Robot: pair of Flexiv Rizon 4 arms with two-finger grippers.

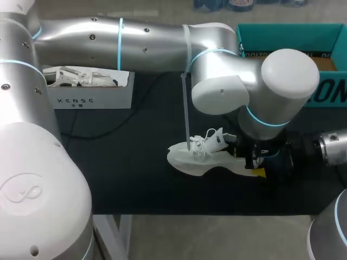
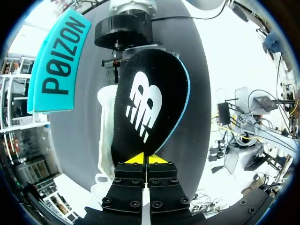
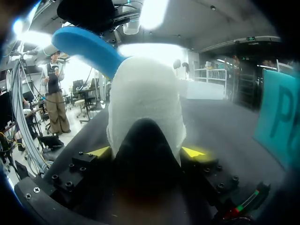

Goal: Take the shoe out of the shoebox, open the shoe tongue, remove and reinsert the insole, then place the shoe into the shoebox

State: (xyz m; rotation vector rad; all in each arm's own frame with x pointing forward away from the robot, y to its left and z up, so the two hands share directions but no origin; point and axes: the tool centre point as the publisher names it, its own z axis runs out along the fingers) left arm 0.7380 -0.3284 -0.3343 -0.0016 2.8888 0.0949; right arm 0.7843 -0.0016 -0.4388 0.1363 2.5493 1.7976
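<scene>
White shoe (image 1: 200, 154), black white-marked insole (image 2: 150, 103), teal shoebox (image 1: 282, 37).

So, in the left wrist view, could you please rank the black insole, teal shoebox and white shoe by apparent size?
1. Black blue-edged insole, though nearest the camera.
2. Teal cardboard shoebox.
3. White shoe, mostly hidden behind the insole.

The white laced shoe (image 1: 201, 154) lies on the dark table (image 1: 135, 162), its toe toward 9 o'clock and its heel toward 3 o'clock. The insole (image 2: 150, 103), black on top with a white logo and blue beneath, is out of the shoe and over it, one end pinched in the left gripper (image 2: 146, 159). The teal shoebox (image 1: 287, 38) stands open at 1 o'clock from the shoe, apart from it.
</scene>
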